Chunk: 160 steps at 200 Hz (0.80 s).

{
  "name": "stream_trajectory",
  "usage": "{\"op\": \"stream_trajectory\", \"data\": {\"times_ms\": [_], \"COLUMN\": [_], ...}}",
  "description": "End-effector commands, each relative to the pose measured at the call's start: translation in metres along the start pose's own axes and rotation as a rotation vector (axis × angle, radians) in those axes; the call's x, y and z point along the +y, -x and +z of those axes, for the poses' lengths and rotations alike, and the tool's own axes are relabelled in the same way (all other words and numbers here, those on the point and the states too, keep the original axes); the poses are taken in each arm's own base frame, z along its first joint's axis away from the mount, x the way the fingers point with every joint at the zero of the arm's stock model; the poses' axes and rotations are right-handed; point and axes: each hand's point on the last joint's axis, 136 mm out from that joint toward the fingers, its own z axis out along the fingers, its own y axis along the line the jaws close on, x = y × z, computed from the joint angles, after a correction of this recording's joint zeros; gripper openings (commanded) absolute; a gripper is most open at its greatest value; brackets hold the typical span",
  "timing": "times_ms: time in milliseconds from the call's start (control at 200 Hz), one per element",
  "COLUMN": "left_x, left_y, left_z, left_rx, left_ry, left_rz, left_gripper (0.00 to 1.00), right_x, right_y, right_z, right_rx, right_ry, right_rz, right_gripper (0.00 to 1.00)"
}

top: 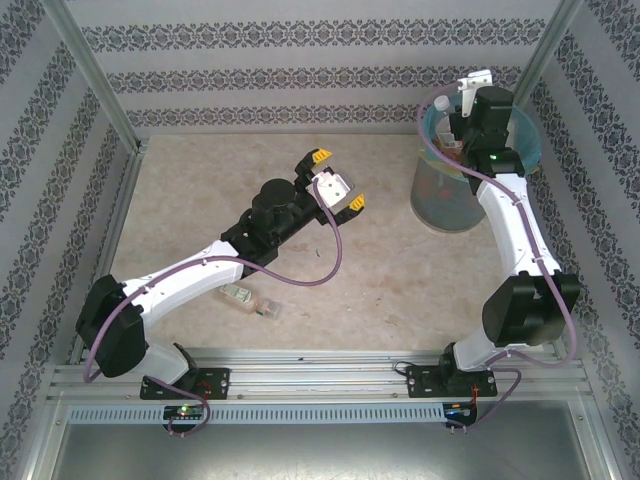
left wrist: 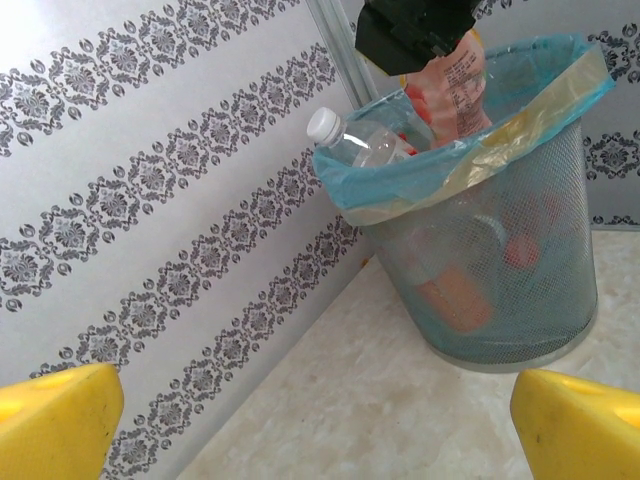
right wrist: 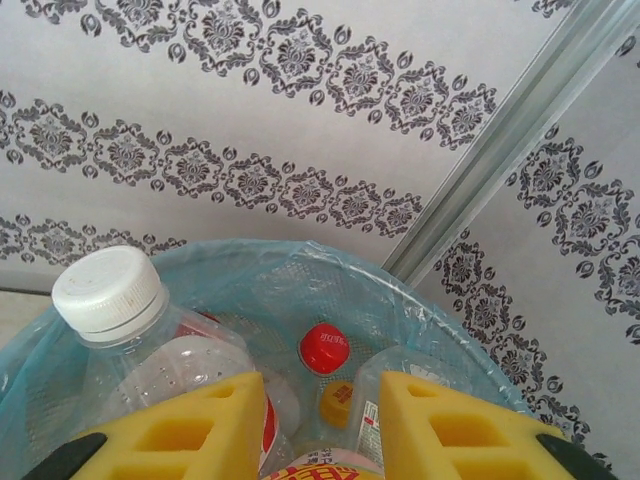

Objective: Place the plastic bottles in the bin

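Right gripper (right wrist: 320, 392) is over the bin (left wrist: 560, 190), jaws narrow and clamped on a pink-and-orange wrapper (left wrist: 455, 85). In the left wrist view that wrapper hangs roughly upright, with its lower end below the rim of the blue liner (left wrist: 400, 185). The bin sits at the far right corner of the table (top: 200, 200), close to the patterned wall (left wrist: 150, 200). Inside it, a white-capped bottle (right wrist: 110, 295) leans at the left of the right wrist view, its cap poking above the rim. A red cap (right wrist: 324, 347) and an orange cap (right wrist: 337, 400) sit deeper down. More orange and red shapes show through the mesh, but I can't tell how many. Left gripper (top: 338, 180) is mid-table with its jaws wide and nothing between the yellow fingers (left wrist: 55, 425). It is aimed toward the bin and well apart from it. One loose bottle (top: 250, 298) lies on its side on the table toward the near edge, just beside the left arm (top: 190, 275) and not touched by either gripper.
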Motion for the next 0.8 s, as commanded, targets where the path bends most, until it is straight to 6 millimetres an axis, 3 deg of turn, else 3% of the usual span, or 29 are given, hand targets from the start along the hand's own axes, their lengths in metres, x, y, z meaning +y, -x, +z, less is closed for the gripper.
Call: {"op": "stream_trajectory", "data": {"times_ms": [0,495,654,794], "left_x": [0.008,0.007,0.006,0.007], "left_y": [0.019,0.006,0.003,0.004], "left_z": [-0.001,0.000,0.000,0.000], "left_rx": [-0.043,-0.037,-0.032,-0.036], "left_ry": [0.029,0.045,0.039,0.037], "left_rz": [-0.044,-0.038,-0.038,-0.046], "left_gripper": [1.00,1.00,1.00,1.00], "right_x": [0.044,0.032,0.031,0.031], "right_y": [-0.089,-0.161,-0.159,-0.131], "right_z": [0.016,-0.001,-0.013,-0.027], "right_rx": [0.260,0.417,0.422,0.394], "right_ry": [0.166,0.167,0.210,0.265], "right_rz": [0.126,0.305,0.364,0.408], "right_gripper": [0.00,0.01,0.03,0.26]}}
